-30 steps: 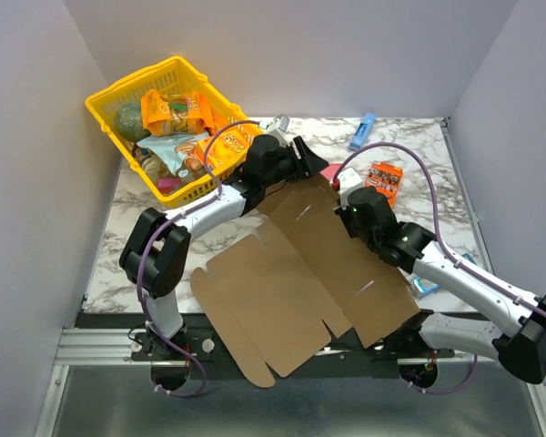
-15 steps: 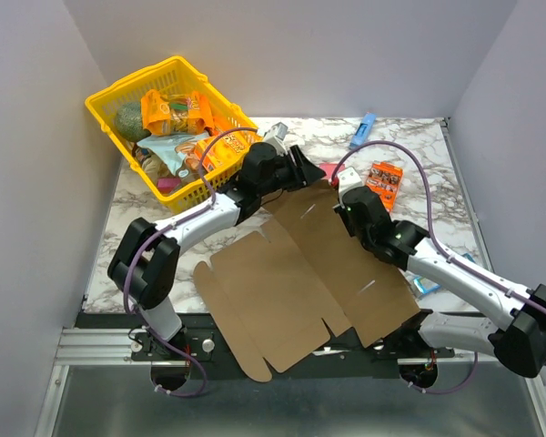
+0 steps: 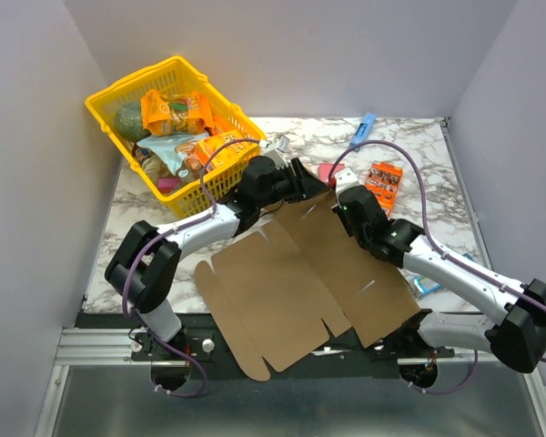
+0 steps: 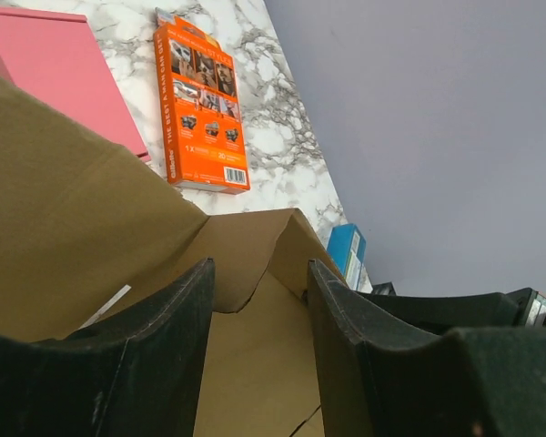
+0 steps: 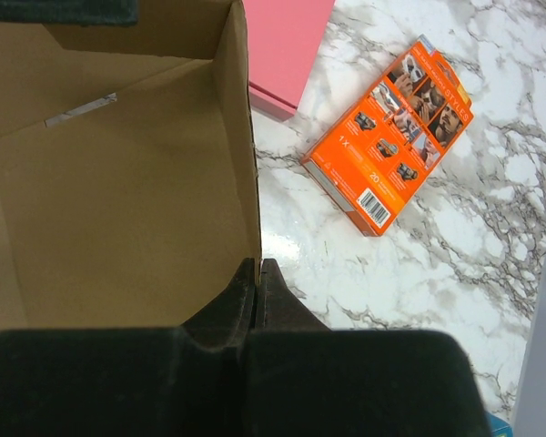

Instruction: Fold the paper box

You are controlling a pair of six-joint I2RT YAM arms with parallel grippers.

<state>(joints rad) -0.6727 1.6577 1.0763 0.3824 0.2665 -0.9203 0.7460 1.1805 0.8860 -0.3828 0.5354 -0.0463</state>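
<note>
On the top camera I see a yellow plastic basket at the upper left of the frame, at the corner of the white marbled worktop. It holds orange snack bags, a round green thing and a pale blue packet. Right of centre, an orange printed box lies flat; my wrist views show small photos and a barcode on its face. A pink box lies near it to the left, not touching it. A blue stick-shaped item lies toward the top, and another small blue item lies lower right. Plain grey walls close in the scene.
</note>
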